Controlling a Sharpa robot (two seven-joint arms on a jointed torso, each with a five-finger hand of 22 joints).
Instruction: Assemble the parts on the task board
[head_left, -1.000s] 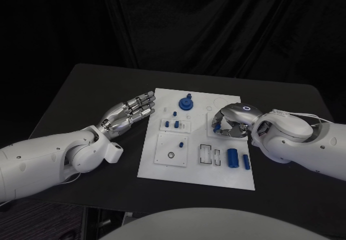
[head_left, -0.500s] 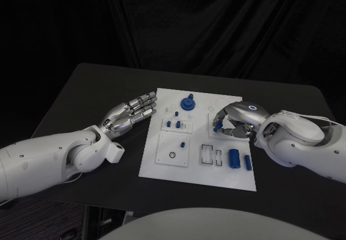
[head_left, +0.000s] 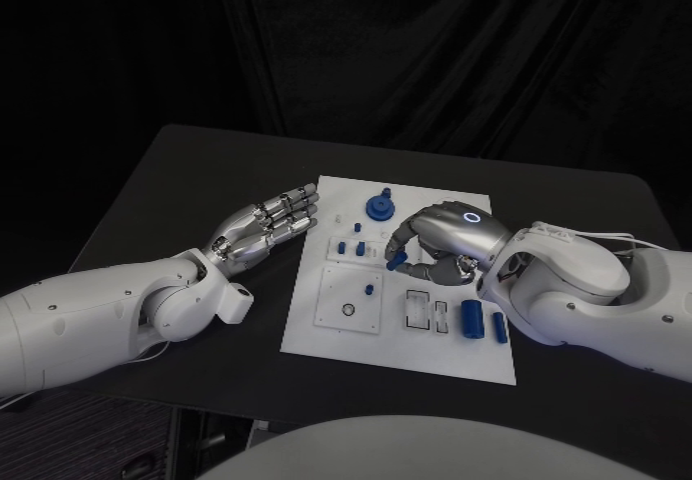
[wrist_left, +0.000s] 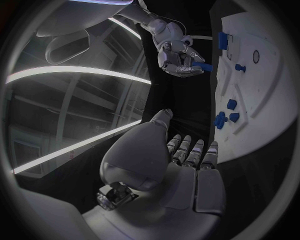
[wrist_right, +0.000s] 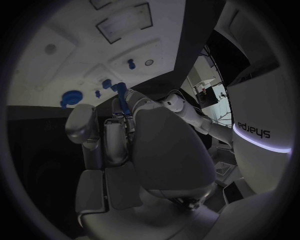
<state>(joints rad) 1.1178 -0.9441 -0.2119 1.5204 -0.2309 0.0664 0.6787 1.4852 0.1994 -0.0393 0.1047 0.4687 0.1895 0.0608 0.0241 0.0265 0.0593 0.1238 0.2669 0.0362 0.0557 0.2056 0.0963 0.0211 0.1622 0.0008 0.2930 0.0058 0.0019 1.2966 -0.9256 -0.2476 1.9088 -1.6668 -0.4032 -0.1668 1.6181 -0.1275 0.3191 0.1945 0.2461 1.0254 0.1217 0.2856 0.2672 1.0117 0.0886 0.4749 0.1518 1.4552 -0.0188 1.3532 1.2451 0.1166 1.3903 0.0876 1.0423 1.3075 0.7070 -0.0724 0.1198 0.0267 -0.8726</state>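
My right hand (head_left: 433, 245) pinches a small blue peg (head_left: 397, 261) above the middle of the white task board (head_left: 401, 345), while my left hand (head_left: 263, 232) hovers open above the bench (head_left: 173, 180) just beside the board.

I am working in what looks like a robotics lab or test studio. My black table (head_left: 173, 190) stands in front of black curtains (head_left: 433, 70) that close off the whole background. On it lies a white task board (head_left: 325, 335) with cut-out recesses and small blue parts (head_left: 470, 316), a bench-test fixture rather than household goods. My wrist cameras catch long ceiling light strips (wrist_left: 75, 75) and bare structure overhead.
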